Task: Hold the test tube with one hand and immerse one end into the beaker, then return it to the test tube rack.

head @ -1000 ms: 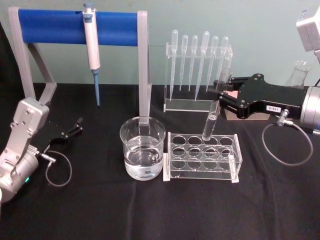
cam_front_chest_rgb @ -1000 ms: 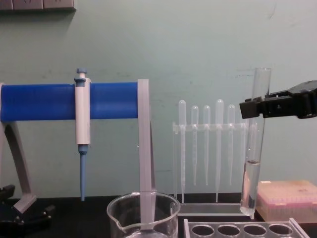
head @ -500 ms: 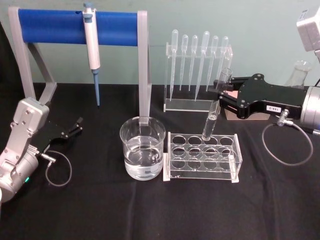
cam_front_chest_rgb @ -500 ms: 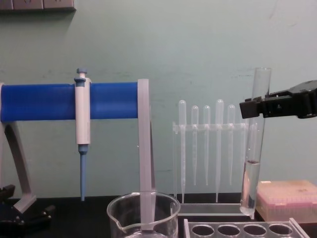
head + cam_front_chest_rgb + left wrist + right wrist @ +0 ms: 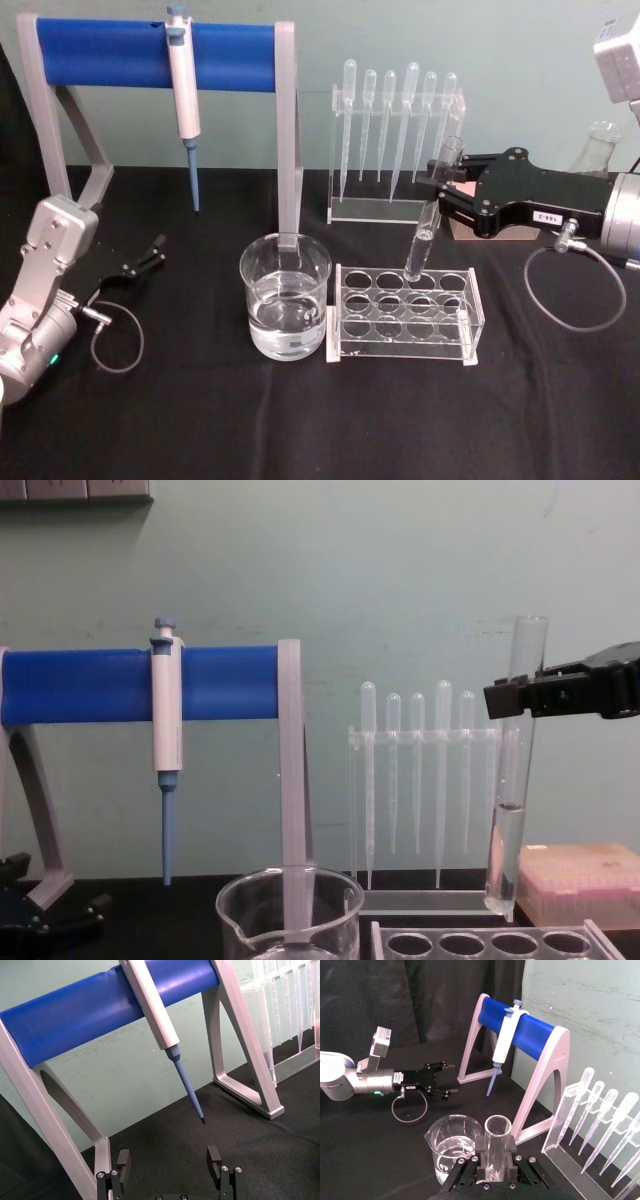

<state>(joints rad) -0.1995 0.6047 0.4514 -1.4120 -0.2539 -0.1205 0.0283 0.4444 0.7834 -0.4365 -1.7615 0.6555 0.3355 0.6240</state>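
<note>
Head view: my right gripper (image 5: 441,186) pinches the clear glass test tube (image 5: 424,237) near its rim, hanging over the clear plastic rack (image 5: 400,347). Left wrist: my left gripper (image 5: 170,1159) rests spread, idle. Chest: light, slick, brittle glass, I judge; a firm high grip suits

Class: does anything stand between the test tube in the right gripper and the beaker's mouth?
Nothing visible does. The test tube, held by the right gripper, hangs over the rack; the beaker stands open beside it. The grey stand post rises behind the beaker, off the path. The left gripper rests far left.
</note>
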